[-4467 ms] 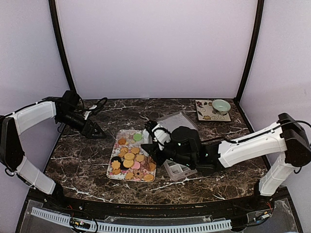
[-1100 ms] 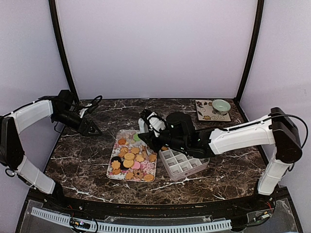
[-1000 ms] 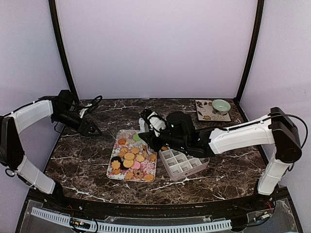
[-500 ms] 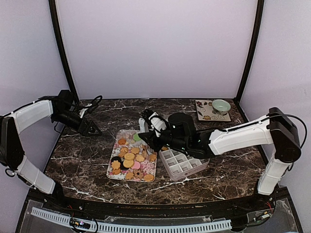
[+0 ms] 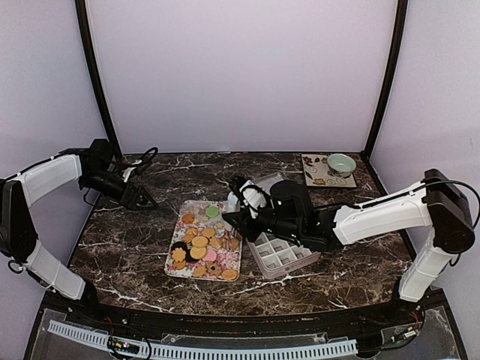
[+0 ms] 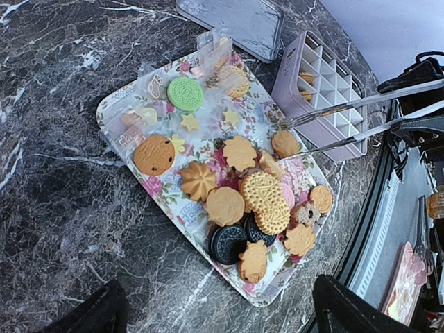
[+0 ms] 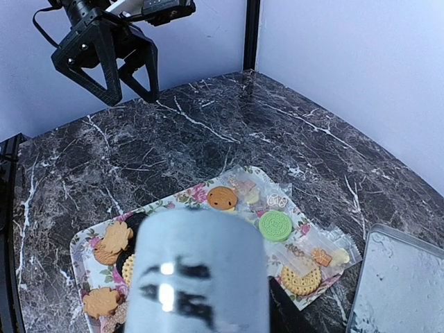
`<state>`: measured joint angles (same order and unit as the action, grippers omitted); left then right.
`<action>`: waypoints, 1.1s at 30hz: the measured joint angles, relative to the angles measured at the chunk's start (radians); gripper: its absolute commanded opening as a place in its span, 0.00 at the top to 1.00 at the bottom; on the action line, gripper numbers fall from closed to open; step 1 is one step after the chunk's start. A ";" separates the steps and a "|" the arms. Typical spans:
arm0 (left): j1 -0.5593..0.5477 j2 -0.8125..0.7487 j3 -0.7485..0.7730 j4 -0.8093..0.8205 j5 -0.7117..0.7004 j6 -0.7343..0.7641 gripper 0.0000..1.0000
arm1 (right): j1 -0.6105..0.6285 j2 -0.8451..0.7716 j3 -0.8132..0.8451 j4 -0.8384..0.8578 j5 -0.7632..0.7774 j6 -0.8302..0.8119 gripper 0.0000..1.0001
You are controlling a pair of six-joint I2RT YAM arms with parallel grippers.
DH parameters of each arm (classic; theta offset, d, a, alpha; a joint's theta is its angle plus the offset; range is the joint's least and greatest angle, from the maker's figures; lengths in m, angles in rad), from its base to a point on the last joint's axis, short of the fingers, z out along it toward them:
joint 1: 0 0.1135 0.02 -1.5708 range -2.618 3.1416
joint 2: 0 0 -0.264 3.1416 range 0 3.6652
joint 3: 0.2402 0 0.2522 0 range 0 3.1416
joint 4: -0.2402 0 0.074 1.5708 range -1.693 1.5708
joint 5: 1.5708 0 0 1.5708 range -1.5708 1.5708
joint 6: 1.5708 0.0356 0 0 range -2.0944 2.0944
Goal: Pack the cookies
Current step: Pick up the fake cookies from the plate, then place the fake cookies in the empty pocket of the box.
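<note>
— From above?
— The right gripper [image 5: 234, 217] is still over the tray's edge by the divided box [image 5: 283, 251]. The cookies [image 5: 199, 241] lie just left of it, far nearer it than the left gripper [image 5: 140, 196], splayed wide.
— Left wrist?
— The right clamps metal tongs [image 6: 368, 102], tips flanking a tan cookie [image 6: 285, 143] at the tray's box-side edge.
— Right wrist?
— A grey blur [image 7: 201, 270] hides its fingers.

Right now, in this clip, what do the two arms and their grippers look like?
Both arms have white shells on the long links and black joints. The left arm ends in a black left gripper built of open triangular frames. The right arm carries a bulky black wrist and black right gripper. Thin black cables loop along each arm.
</note>
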<state>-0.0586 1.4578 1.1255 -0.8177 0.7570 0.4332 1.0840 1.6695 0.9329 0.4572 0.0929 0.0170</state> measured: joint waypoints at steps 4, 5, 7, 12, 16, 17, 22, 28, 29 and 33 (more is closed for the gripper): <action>0.000 0.000 0.000 0.000 0.003 0.000 0.05 | 0.001 -0.005 -0.008 0.000 0.001 0.006 0.65; 0.000 0.000 0.000 0.000 0.003 0.000 0.05 | 0.001 -0.005 -0.008 0.001 0.002 0.009 0.66; 0.000 0.000 0.000 0.000 0.004 0.000 0.05 | 0.001 -0.006 -0.008 0.001 0.005 0.012 0.69; 0.000 0.000 0.000 0.000 0.005 0.000 0.05 | 0.001 -0.013 -0.007 -0.012 0.013 0.014 0.73; 0.000 0.000 0.000 0.000 0.006 0.000 0.05 | 0.001 -0.025 0.011 -0.055 0.018 0.008 0.73; 0.000 0.000 0.000 0.000 0.006 -0.001 0.05 | 0.000 -0.032 0.017 -0.065 0.022 0.005 0.73; 0.000 0.000 0.000 0.000 0.006 -0.001 0.05 | -0.012 -0.129 0.024 -0.101 0.039 -0.005 0.73; 0.000 0.000 0.000 0.000 0.008 -0.001 0.05 | -0.042 -0.251 0.019 -0.105 0.066 -0.010 0.74; 0.000 0.000 0.000 0.000 0.009 -0.001 0.05 | -0.046 -0.266 0.012 -0.106 0.071 -0.009 0.73; 0.000 0.000 0.000 0.000 0.010 -0.001 0.05 | -0.050 -0.300 -0.041 -0.114 0.088 -0.004 0.73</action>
<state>-0.0586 1.4578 1.1255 -0.8173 0.7666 0.4324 1.0336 1.3693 0.8921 0.3431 0.1806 0.0132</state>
